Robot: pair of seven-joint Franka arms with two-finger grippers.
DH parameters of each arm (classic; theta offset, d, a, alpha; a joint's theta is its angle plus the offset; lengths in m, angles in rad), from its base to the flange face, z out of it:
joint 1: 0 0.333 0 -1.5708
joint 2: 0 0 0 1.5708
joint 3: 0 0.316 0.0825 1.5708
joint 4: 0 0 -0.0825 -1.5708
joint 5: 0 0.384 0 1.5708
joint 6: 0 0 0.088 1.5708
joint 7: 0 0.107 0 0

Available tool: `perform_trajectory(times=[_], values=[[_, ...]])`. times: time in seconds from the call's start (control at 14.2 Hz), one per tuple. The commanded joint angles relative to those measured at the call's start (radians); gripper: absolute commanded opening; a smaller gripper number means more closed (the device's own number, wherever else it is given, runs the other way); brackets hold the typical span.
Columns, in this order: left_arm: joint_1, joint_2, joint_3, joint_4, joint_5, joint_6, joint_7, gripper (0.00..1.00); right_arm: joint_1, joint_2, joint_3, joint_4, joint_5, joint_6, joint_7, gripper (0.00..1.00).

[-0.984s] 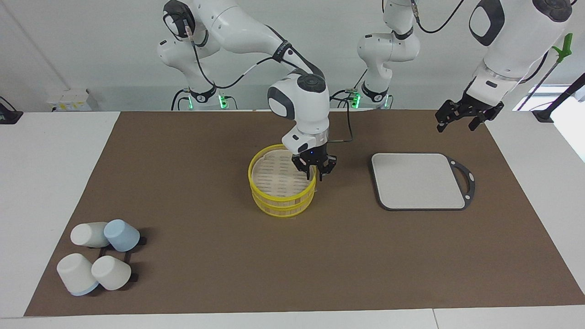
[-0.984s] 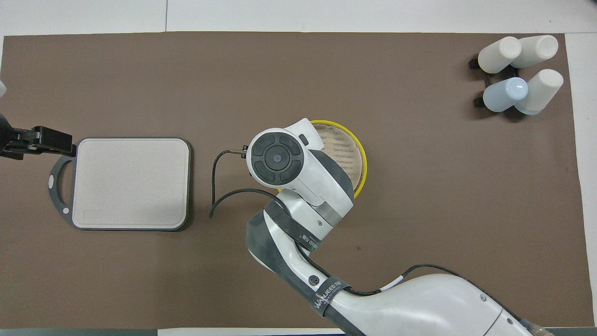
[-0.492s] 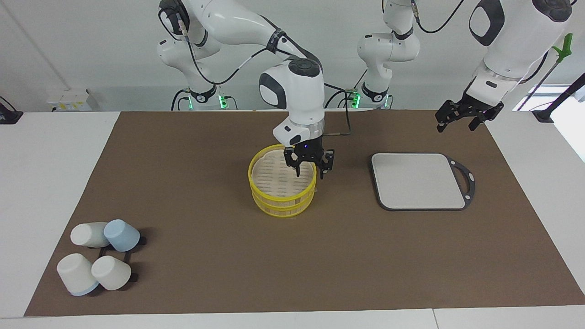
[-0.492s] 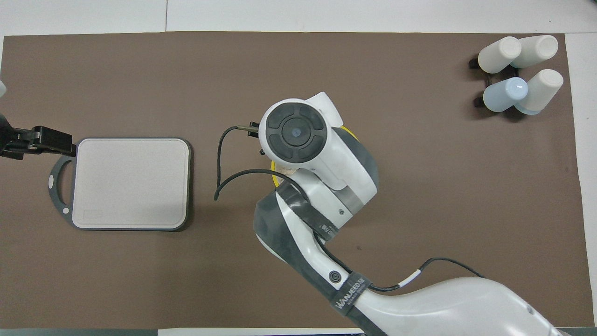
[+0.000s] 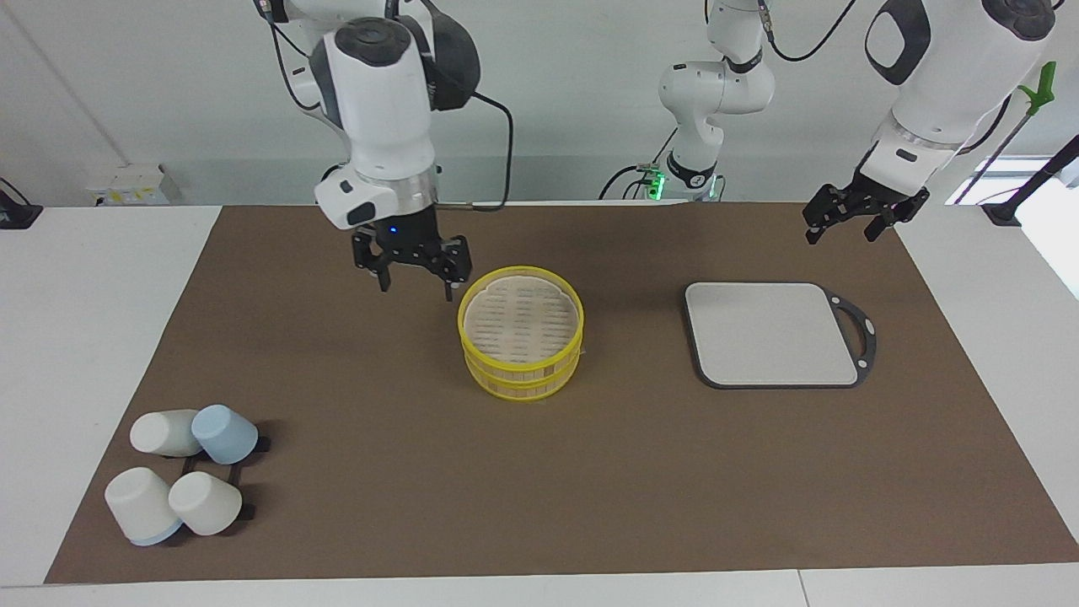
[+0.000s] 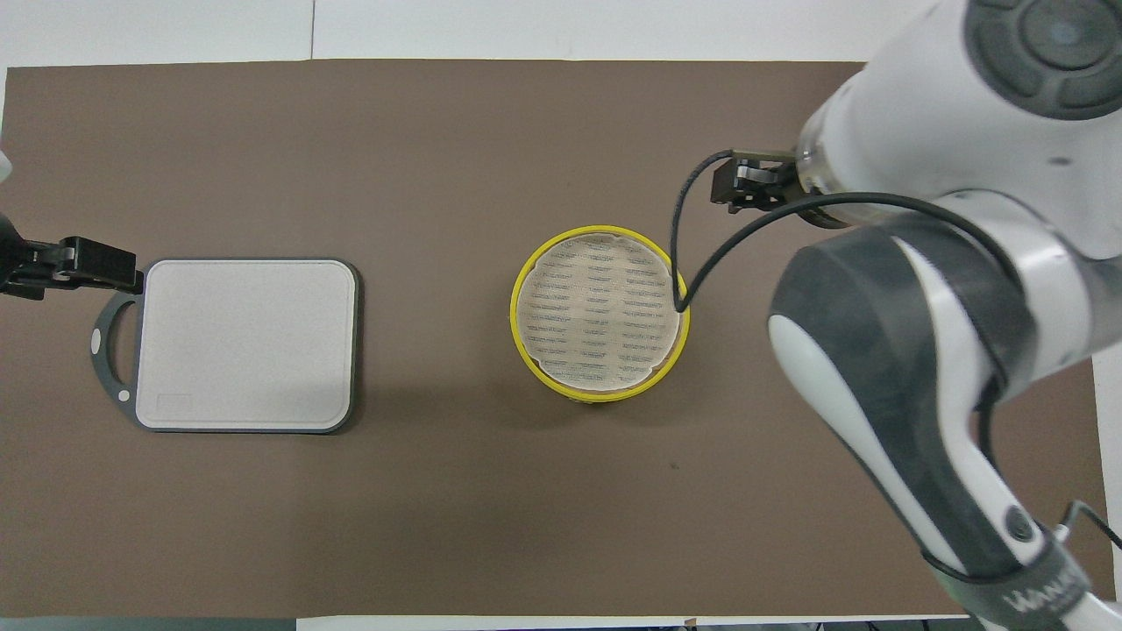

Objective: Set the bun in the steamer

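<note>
On the facing view, I read the right gripper [image 5: 416, 287] hanging over the brown mat [image 5: 590, 489] at ten o'clock from the steamer [image 5: 521, 375], fingers spread apart and holding nothing. The left gripper [image 5: 841, 236] waits in the air at one o'clock from the grey board [image 5: 771, 333], its fingers apart too. The steamer sits mid-mat, the board at its three o'clock. I cannot tell where the bun is; the steamer's slotted top shows only slats. Four cups [image 5: 181, 472] lie at eight o'clock.
</note>
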Motion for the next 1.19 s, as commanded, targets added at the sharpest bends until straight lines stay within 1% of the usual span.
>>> perform_trajectory(times=[0.0,0.07,0.14,0.35,0.42,0.56,0.7,0.91,1.12], values=[[-0.01,-0.009,0.006,-0.008,0.018,0.005,0.008,1.0,-0.11,-0.117,0.015,-0.074,0.071,-0.098,-0.153,1.0],[-0.01,-0.009,0.006,-0.008,0.018,0.005,0.008,1.0,-0.111,-0.156,0.006,-0.098,0.077,-0.133,-0.198,1.0],[-0.01,-0.009,0.006,-0.008,0.018,0.005,0.009,1.0,-0.109,-0.193,-0.017,-0.126,0.077,-0.141,-0.227,1.0],[-0.01,-0.01,0.006,-0.013,0.018,0.006,0.009,1.0,-0.077,-0.201,-0.144,-0.135,0.08,-0.143,-0.324,1.0],[-0.01,-0.01,0.006,-0.013,0.018,0.009,0.006,1.0,-0.077,-0.202,-0.161,-0.138,0.08,-0.141,-0.351,1.0],[-0.01,-0.01,0.006,-0.014,0.018,0.012,0.008,1.0,-0.077,-0.204,-0.184,-0.146,0.079,-0.131,-0.407,1.0],[-0.01,-0.01,0.006,-0.014,0.018,0.012,0.009,1.0,-0.077,-0.196,-0.189,-0.141,0.077,-0.109,-0.454,1.0],[-0.01,-0.01,0.006,-0.014,0.018,0.015,0.008,1.0,-0.077,-0.182,-0.214,-0.129,0.076,-0.102,-0.474,1.0],[-0.012,-0.01,0.006,-0.014,0.018,0.015,0.003,1.0,-0.079,-0.181,-0.217,-0.129,0.068,-0.095,-0.5,1.0]])
